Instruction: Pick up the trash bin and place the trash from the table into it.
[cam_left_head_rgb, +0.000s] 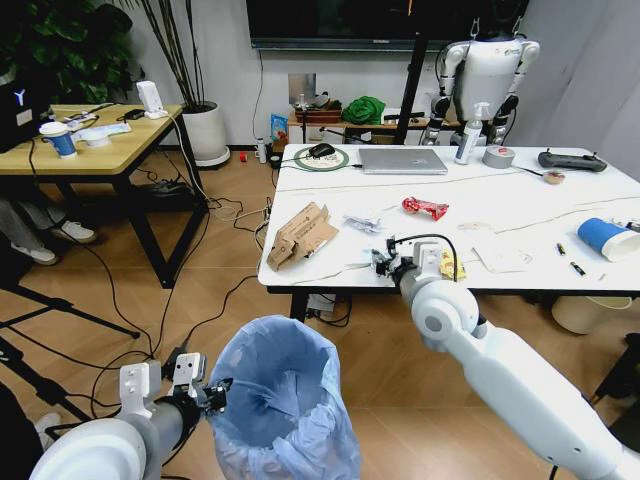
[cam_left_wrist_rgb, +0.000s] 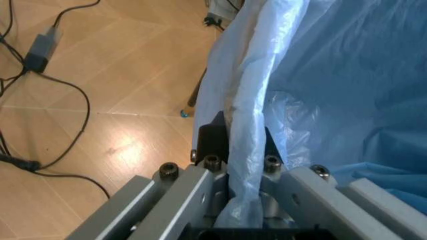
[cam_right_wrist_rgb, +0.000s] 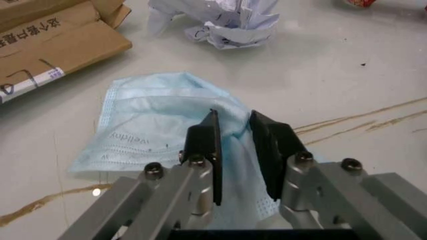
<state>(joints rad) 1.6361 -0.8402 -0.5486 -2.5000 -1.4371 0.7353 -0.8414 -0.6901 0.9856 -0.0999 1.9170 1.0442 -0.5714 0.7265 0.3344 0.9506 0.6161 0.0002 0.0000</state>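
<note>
Nearest, low left: left gripper (cam_left_head_rgb: 213, 392), clenched on the rim of the trash bin (cam_left_head_rgb: 283, 400); in the left wrist view its fingers (cam_left_wrist_rgb: 212, 136) pinch the gathered light-blue bag (cam_left_wrist_rgb: 320, 80) at the bin's edge. Bin stands over the wooden floor (cam_left_head_rgb: 380, 350), in front of the near edge of the table (cam_left_head_rgb: 520, 215), bag mouth open upward.

Next, at the table's near edge, centre: right gripper (cam_left_head_rgb: 384, 262), lowered onto a light-blue face mask (cam_right_wrist_rgb: 153, 125) lying flat on the marble top; in the right wrist view its fingers (cam_right_wrist_rgb: 203, 145) are closing on a fold of the mask.

Just left of it: torn brown cardboard box (cam_left_head_rgb: 300, 234). Just beyond: crumpled white paper (cam_left_head_rgb: 364, 223). Right of the gripper: yellow wrapper (cam_left_head_rgb: 450, 265), then white paper (cam_left_head_rgb: 500, 257).

Mid-table: red wrapper (cam_left_head_rgb: 425, 207). Right edge: blue paper cup (cam_left_head_rgb: 607, 238), on its side.

Far side of table: silver laptop (cam_left_head_rgb: 402, 160), grey tape roll (cam_left_head_rgb: 498, 156), spray bottle (cam_left_head_rgb: 468, 134).

Far left: wooden-topped desk (cam_left_head_rgb: 95, 150).
</note>
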